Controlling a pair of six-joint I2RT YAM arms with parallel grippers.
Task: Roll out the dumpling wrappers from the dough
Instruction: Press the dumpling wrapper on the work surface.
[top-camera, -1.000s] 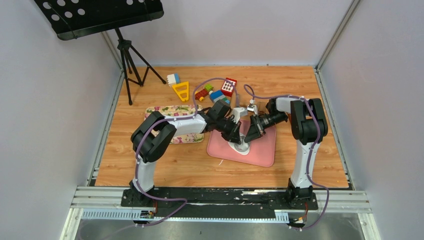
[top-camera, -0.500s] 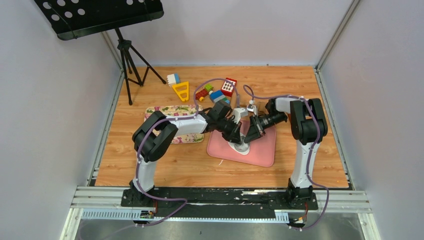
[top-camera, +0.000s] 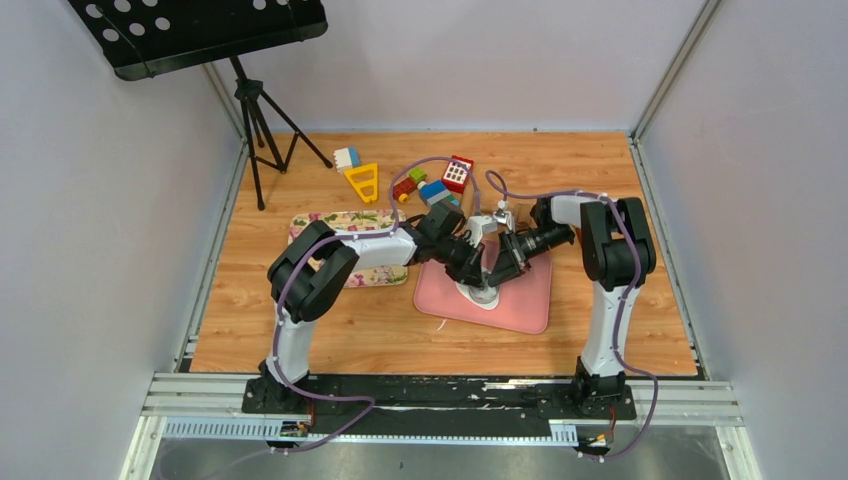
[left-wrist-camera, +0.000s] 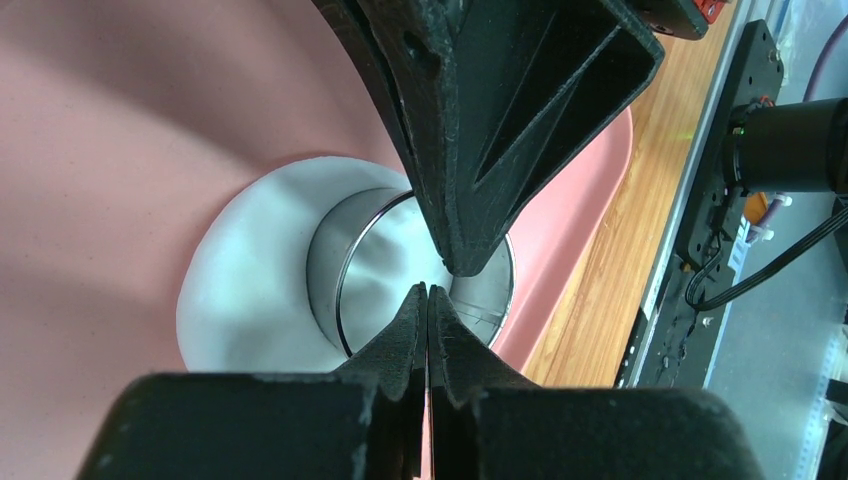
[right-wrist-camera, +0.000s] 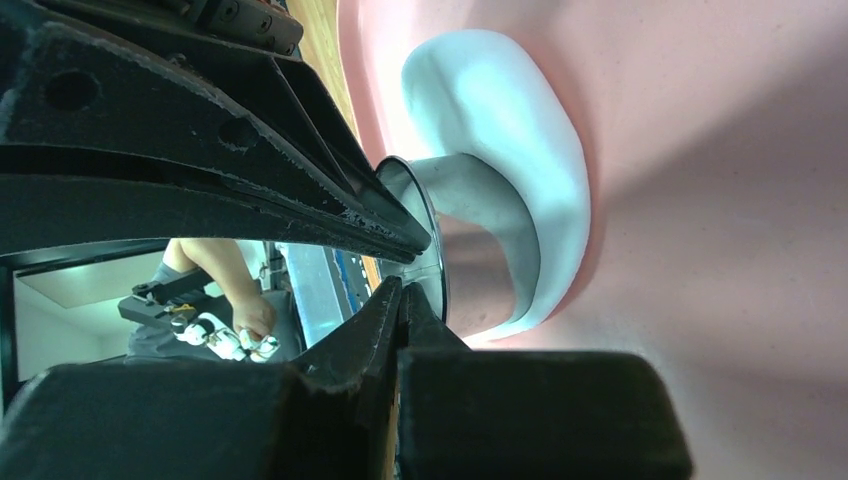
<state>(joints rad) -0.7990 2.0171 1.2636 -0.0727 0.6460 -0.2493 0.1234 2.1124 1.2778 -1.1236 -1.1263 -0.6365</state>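
Note:
A flattened white sheet of dough (top-camera: 481, 299) lies on the pink mat (top-camera: 527, 300). A small metal ring (top-camera: 484, 288) stands on the dough. In the left wrist view the ring (left-wrist-camera: 380, 250) sits on the dough (left-wrist-camera: 250, 300), off toward its right edge. My left gripper (left-wrist-camera: 428, 290) is shut, its tips over the ring's top rim. My right gripper (right-wrist-camera: 403, 285) is shut too, its tips against the ring's rim (right-wrist-camera: 432, 230) from the other side. The two grippers (top-camera: 472, 272) (top-camera: 498, 272) meet tip to tip above the ring. No round wrappers show.
Toy bricks (top-camera: 432, 182) lie at the back of the wooden table. A floral cloth (top-camera: 350, 222) lies left of the mat, partly under my left arm. My right wrist camera shows behind the mat. A music stand's tripod (top-camera: 258, 120) stands at the back left.
My left arm has shifted slightly to the right, and both grippers have stayed shut over the ring. The dough and mat have not moved.

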